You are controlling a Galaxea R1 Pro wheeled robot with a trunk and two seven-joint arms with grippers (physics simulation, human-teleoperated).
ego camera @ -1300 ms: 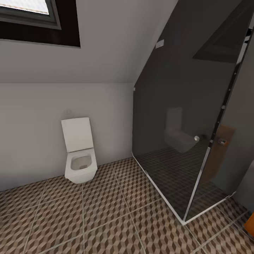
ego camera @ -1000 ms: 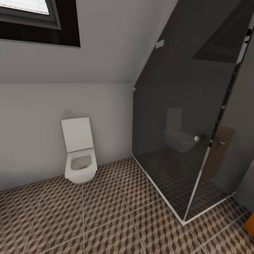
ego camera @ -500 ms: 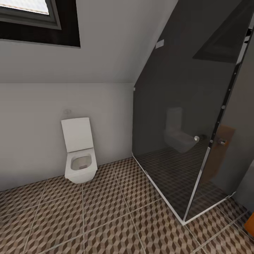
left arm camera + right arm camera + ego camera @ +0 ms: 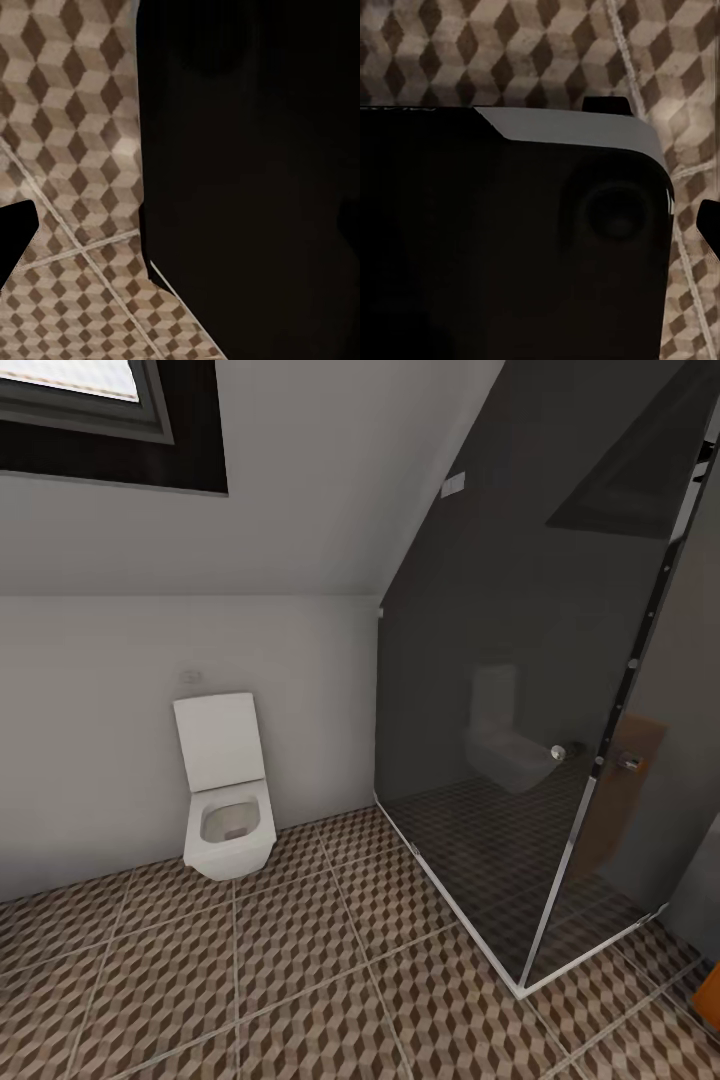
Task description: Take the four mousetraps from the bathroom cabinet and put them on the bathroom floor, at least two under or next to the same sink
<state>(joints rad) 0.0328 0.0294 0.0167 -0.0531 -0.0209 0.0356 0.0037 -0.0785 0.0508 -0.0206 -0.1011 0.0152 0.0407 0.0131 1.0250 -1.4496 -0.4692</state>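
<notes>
Cube-patterned floor (image 4: pixel 300 980) runs to a white wall, where a toilet (image 4: pixel 228 800) stands with its lid up beside a dark glass shower (image 4: pixel 520 690); an orange sliver (image 4: pixel 710 995) shows at the head view's right edge. Both wrist views add the same tiles (image 4: pixel 67 150) (image 4: pixel 510 52) behind dark robot bodywork (image 4: pixel 247 172) (image 4: pixel 510 247). Whether either gripper is open or closed cannot be told. No mousetraps or cabinet can be made out.

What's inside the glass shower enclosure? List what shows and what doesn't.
Through the dark glass of the shower enclosure, the cube-patterned bathroom floor tiling continues inside. The toilet is reflected in the glass. Anything further in is too dim to tell.
</notes>
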